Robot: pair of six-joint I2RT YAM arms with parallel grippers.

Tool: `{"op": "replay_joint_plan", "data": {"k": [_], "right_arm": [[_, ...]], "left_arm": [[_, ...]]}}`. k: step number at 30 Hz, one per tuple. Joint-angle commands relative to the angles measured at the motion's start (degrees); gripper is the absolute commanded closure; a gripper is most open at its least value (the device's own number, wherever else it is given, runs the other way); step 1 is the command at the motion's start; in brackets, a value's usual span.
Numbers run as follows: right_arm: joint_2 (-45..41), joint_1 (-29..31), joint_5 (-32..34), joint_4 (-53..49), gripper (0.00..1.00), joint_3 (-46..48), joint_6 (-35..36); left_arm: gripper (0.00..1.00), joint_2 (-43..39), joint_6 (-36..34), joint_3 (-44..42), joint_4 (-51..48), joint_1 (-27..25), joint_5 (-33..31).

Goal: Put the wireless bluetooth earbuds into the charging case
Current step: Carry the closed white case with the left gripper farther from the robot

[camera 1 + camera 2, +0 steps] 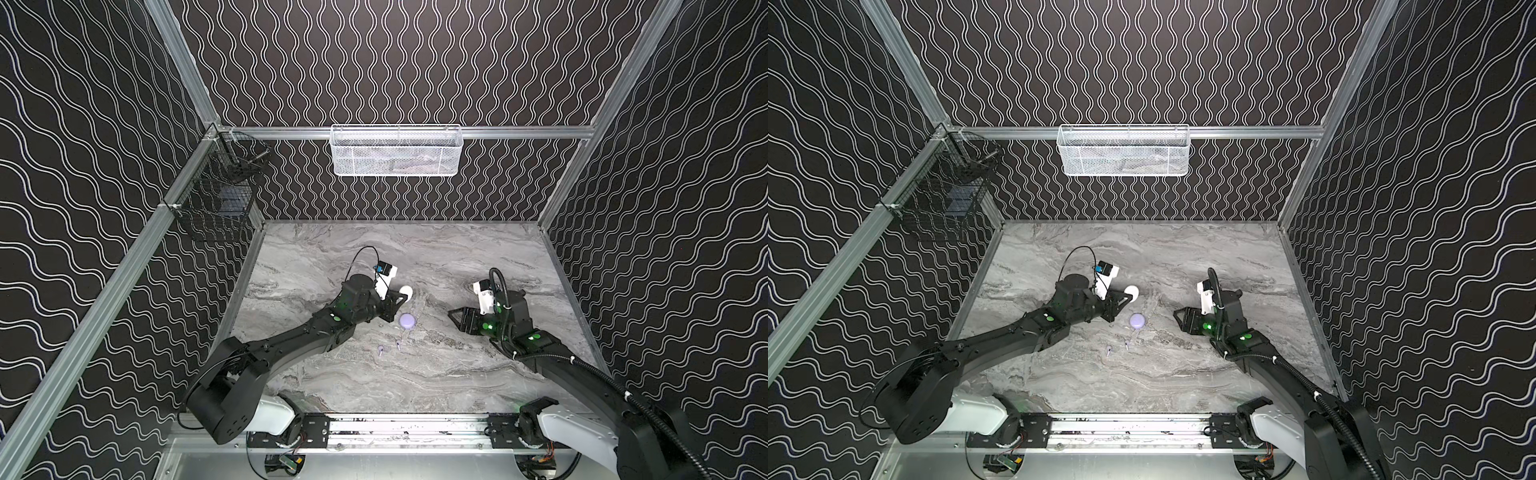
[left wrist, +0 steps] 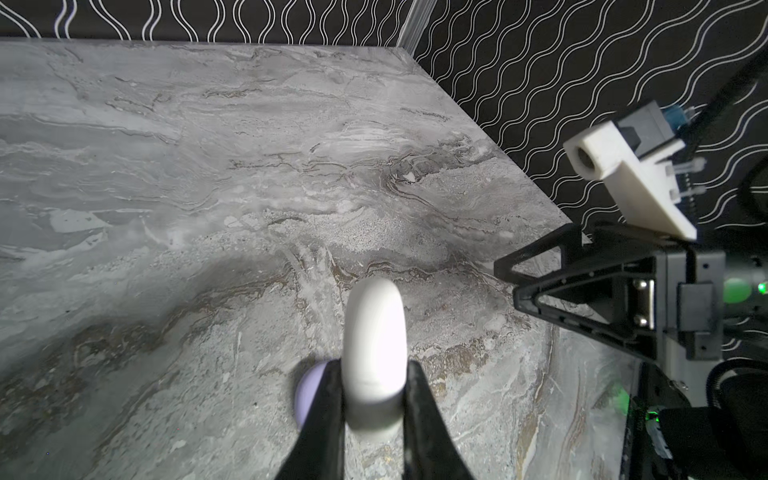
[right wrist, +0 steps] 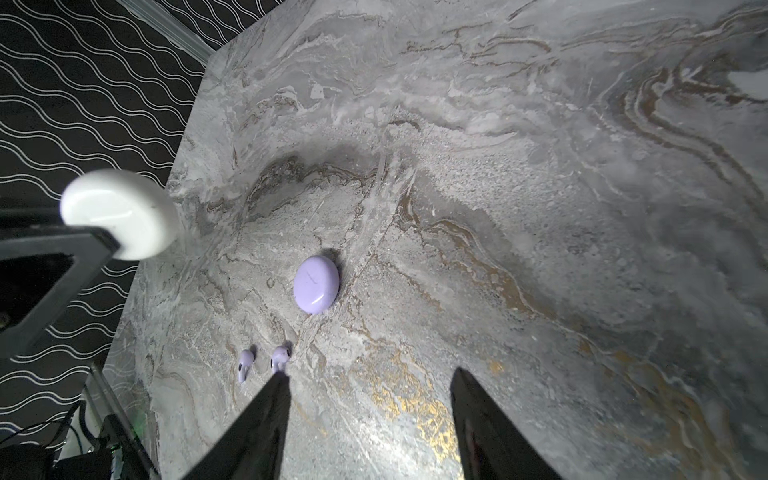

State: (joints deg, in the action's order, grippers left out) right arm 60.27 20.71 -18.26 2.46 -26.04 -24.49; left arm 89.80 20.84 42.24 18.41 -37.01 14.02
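My left gripper (image 1: 401,296) is shut on a white round charging case (image 1: 406,292), held edge-on between the jaws (image 2: 376,353) above the table. A closed lavender charging case (image 1: 407,320) lies flat on the marble just in front of it, clear in the right wrist view (image 3: 316,284). Two lavender wireless bluetooth earbuds (image 1: 380,350) (image 1: 398,344) lie side by side nearer the front, also in the right wrist view (image 3: 246,363) (image 3: 279,357). My right gripper (image 1: 454,319) hovers open and empty to the right of the lavender case, pointing at it.
A white mesh basket (image 1: 397,149) hangs on the back wall. A black wire basket (image 1: 216,199) hangs at the back left corner. Patterned walls close in three sides of the marble table (image 1: 457,374). The arms' mounting rail (image 1: 399,428) runs along the front.
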Motion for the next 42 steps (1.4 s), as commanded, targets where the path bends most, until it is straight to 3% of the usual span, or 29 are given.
{"op": "replay_joint_plan", "data": {"k": [1,9,28,42], "right_arm": [[-1.1,0.1,-1.0,5.8,0.36,1.1,-0.4],[-1.6,0.2,0.1,11.7,0.36,6.3,-1.3],[-1.1,0.3,1.3,12.1,0.37,6.6,-1.1],[-0.8,0.4,1.8,11.5,0.37,6.4,-1.0]], "left_arm": [[1.00,1.1,1.5,1.8,-1.0,1.1,2.6],[1.00,6.2,3.4,7.8,-6.1,4.9,7.6],[1.00,21.6,15.6,14.8,-0.9,9.6,18.2],[1.00,30.7,18.4,20.4,-1.6,11.6,20.7]]}}
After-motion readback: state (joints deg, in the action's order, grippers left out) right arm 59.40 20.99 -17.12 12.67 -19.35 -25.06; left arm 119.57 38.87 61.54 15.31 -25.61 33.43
